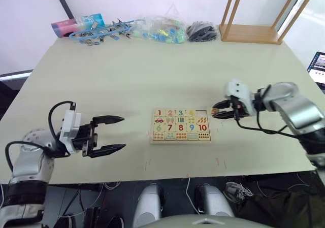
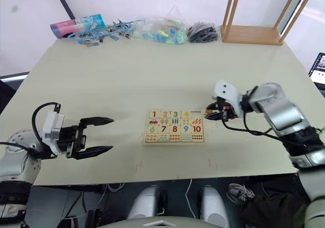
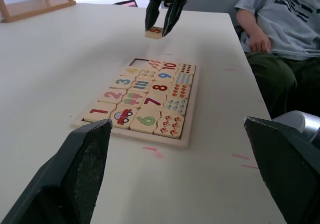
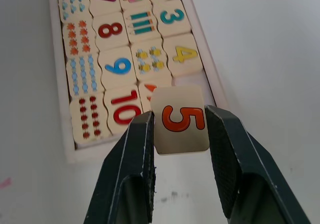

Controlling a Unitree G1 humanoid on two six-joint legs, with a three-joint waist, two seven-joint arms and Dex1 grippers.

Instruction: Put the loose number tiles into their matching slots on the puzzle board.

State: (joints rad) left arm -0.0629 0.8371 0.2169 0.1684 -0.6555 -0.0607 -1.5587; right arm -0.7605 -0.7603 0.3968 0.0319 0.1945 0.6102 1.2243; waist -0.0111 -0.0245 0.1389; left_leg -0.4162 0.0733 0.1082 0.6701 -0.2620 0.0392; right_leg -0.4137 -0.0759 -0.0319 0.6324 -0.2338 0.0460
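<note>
Pale and broad, the table (image 1: pixel 127 80) carried the puzzle board (image 1: pixel 181 138) near its front middle, a flat wooden tray with a thin rim. Along the top row sat the tiles 1 (image 1: pixel 159 113), 2 (image 1: pixel 170 113), 3 (image 1: pixel 180 113) and 4 (image 1: pixel 191 113), set edge to edge, while the last slot (image 3: pixel 138 62) at that row's right end lay bare. Below them ran a row of small picture tiles, then the digits 6 to 10 with dot tiles beneath. The right gripper (image 4: pixel 177 121) hung just off the board's right edge, close to that bare slot, its two black fingers (image 4: pixel 227 144) pressed on either side of the orange 5 tile (image 4: pixel 180 119) (the digit faced up and the tile was lifted clear of the table). The left gripper (image 1: pixel 119 134) waited well to the left of the board, just above the tabletop, its fingers spread wide with nothing between them. At the far edge of the table lay a pink and blue tube (image 1: pixel 76 25), a tangle of blue lanyards (image 1: pixel 104 32), a clear bag of coloured pieces (image 1: pixel 162 31), a heap of black cord (image 1: pixel 202 32) and an upturned wooden stool (image 1: pixel 254 30). A seated person in a grey shirt (image 3: pixel 280 19) was beside the table, past the board.
</note>
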